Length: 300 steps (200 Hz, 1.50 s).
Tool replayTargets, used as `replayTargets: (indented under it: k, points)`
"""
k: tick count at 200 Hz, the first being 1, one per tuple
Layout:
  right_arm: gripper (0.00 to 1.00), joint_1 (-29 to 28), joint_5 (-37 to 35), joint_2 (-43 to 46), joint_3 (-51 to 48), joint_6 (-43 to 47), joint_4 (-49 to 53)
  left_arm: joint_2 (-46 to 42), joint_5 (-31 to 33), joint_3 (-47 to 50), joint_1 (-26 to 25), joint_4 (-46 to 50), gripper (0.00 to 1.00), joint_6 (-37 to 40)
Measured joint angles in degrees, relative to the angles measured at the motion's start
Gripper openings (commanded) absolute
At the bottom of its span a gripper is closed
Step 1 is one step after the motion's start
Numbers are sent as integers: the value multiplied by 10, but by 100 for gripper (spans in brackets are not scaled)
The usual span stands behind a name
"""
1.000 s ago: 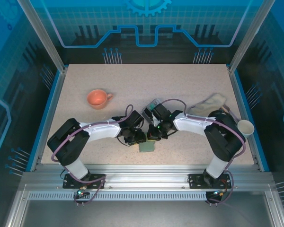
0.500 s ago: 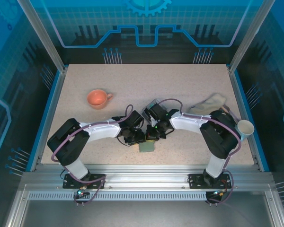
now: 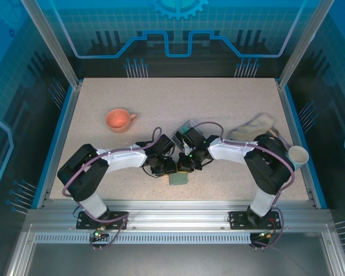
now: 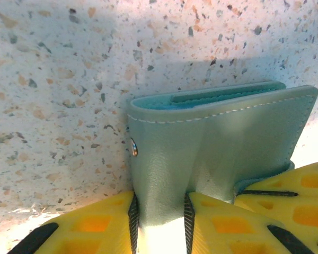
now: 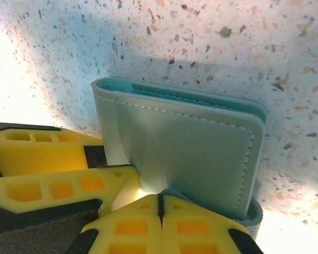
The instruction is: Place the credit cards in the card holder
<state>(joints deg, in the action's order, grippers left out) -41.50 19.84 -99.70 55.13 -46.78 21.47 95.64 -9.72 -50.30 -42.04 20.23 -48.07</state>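
Up close, the left tool [image 4: 159,214] pinches a flap of the green wallet [image 4: 222,137] between its yellow fingers [image 4: 95,222]. The rest of the wallet lies just ahead of them on the speckled table [image 4: 53,79]. The right tool [image 5: 159,203], pressed together, has its tips against the wallet's near edge.

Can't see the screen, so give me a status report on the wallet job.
Left gripper clamped on card holder flap. Right gripper shut, tips at its edge. Orange cup well clear.
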Motion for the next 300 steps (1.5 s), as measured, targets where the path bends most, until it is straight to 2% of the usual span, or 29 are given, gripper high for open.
replayTargets:
  k: [41, 66, 103, 122, 142, 170, 232, 243, 253, 270, 281, 300]
  points:
    - [0, 16, 25, 19, -59, -15, -77, 0, 0, 1, 0, -1, 28, 0]
    - [1, 26, 47, 16, -65, -21, -89, 0, 0, 1, 0, -1, 29, 0]
    - [30, 28, 51, 28, -61, -16, -87, -3, 0, 5, 0, -7, 31, 0]
    - [48, 27, 20, 66, -59, -6, -51, -5, 0, 5, 0, -7, 33, 0]
    - [57, 27, -23, 125, -58, 4, -13, -5, 4, 5, 0, -7, 33, 2]
    - [58, 33, -63, 145, -52, 14, 19, -6, 5, 5, 0, -7, 34, 2]
    - [57, 29, -55, 63, -48, 18, 13, -6, 5, 6, 0, -7, 32, 4]
    - [49, 26, -53, 56, -47, 18, 10, -7, 6, 6, 0, -7, 33, 4]
    - [50, 24, -57, 53, -43, 21, 14, -10, 9, 7, 0, -7, 36, 5]
    - [64, 16, -97, 71, -41, 22, 26, -29, 24, 15, 0, -6, 45, 9]
    - [71, 12, -135, 113, -41, 26, 46, -57, 42, 23, 0, -2, 55, 17]
    - [75, 14, -234, 208, -27, 43, 90, -135, 92, 33, 0, 9, 71, 33]
